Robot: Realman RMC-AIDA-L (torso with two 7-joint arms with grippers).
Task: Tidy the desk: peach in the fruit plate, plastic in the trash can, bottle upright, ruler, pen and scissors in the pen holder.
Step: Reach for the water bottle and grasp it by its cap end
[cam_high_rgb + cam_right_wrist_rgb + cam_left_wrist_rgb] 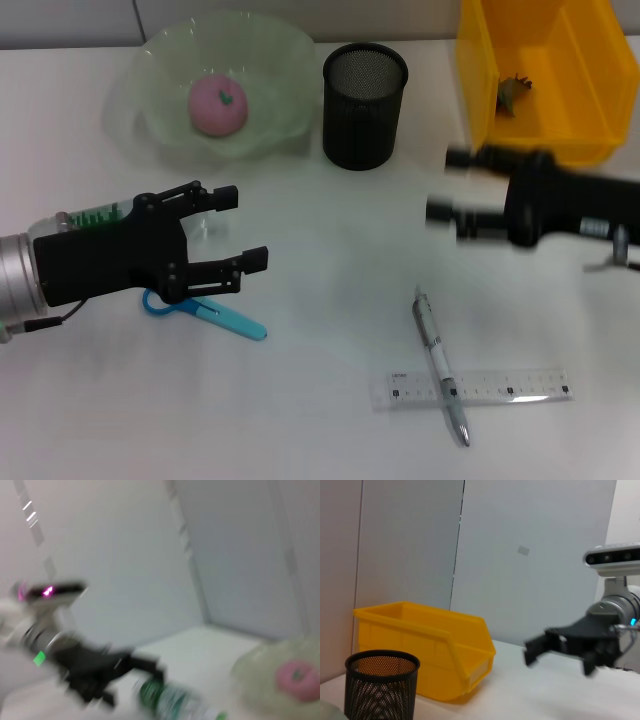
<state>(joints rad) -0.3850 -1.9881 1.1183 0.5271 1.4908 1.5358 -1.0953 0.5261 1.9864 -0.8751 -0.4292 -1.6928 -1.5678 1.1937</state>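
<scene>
The pink peach (218, 105) lies in the pale green fruit plate (290, 60) at the back left. The black mesh pen holder (365, 105) stands next to it. A crumpled piece of plastic (513, 93) lies in the yellow bin (545, 130). The bottle (95, 215) with its green label lies on its side, mostly hidden under my left arm. My left gripper (242, 229) is open just above the blue-handled scissors (205, 308). The pen (440, 365) lies across the clear ruler (480, 387) at the front right. My right gripper (448, 185) is open and empty in front of the bin.
The left wrist view shows the yellow bin (420, 650), the pen holder (380, 682) and my right gripper (560, 657) above the white table. The right wrist view shows the bottle (175, 700) and the peach (300, 680) in the plate. Grey wall panels stand behind the table.
</scene>
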